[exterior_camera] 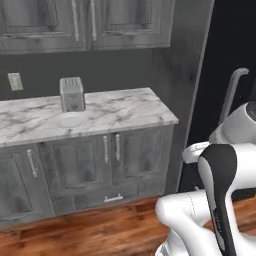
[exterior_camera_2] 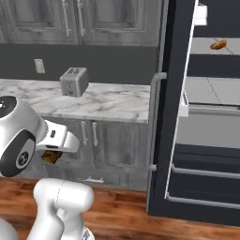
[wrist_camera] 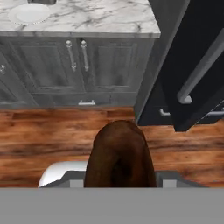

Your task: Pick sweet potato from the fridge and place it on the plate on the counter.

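My gripper [exterior_camera_2: 52,153] is shut on the sweet potato [wrist_camera: 119,154], a dark brown lump with orange tints that hides the fingertips in the hand view. It hangs low in front of the dark cabinets, above the wood floor. In the right base view the sweet potato [exterior_camera_2: 48,158] peeks out under the white hand. The white plate [exterior_camera: 71,120] lies on the marble counter [exterior_camera: 125,112] in front of the toaster [exterior_camera: 72,93]; the plate [wrist_camera: 28,13] is far off at the top left of the hand view. The black fridge [exterior_camera_2: 206,140] stands open to the right.
The fridge's open door [exterior_camera_2: 161,117] with its silver handle juts out beside the counter's end. An orange-tan curved food item [exterior_camera_2: 218,44] lies on an upper fridge shelf. Grey cabinets [exterior_camera: 90,165] run under the counter, with wall cupboards above it.
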Motion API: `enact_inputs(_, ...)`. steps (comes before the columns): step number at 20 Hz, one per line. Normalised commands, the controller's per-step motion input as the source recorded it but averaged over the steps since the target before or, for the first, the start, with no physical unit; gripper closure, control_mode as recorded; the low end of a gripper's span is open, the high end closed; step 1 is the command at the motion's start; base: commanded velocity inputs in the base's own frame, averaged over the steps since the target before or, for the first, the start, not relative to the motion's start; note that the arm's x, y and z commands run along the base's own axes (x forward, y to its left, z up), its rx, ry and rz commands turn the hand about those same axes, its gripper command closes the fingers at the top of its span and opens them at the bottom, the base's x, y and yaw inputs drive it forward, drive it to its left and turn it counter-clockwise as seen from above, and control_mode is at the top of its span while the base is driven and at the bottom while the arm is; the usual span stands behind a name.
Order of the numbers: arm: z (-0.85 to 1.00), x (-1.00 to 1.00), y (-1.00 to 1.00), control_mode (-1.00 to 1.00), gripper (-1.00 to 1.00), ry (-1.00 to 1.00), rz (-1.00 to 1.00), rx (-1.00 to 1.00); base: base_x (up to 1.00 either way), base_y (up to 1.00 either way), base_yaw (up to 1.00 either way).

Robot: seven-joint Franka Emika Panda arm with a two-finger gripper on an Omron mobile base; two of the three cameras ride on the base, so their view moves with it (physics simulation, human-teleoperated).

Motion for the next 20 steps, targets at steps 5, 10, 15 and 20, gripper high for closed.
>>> enact_inputs(5, 0.0, 0.0, 0.0, 1.0, 1.0, 0.0, 0.0, 0.0, 0.6, 0.98, 0.01)
enact_inputs(10, 0.0, 0.0, 0.0, 1.0, 1.0, 0.0, 0.0, 0.0, 0.88, 0.79, 0.05)
enact_inputs(15, 0.0, 0.0, 0.0, 1.0, 1.0, 0.0, 0.0, 0.0, 1.0, 0.48, 0.03)
enact_inputs(20, 0.0, 0.0, 0.0, 1.0, 1.0, 0.0, 0.0, 0.0, 0.95, 0.55, 0.01)
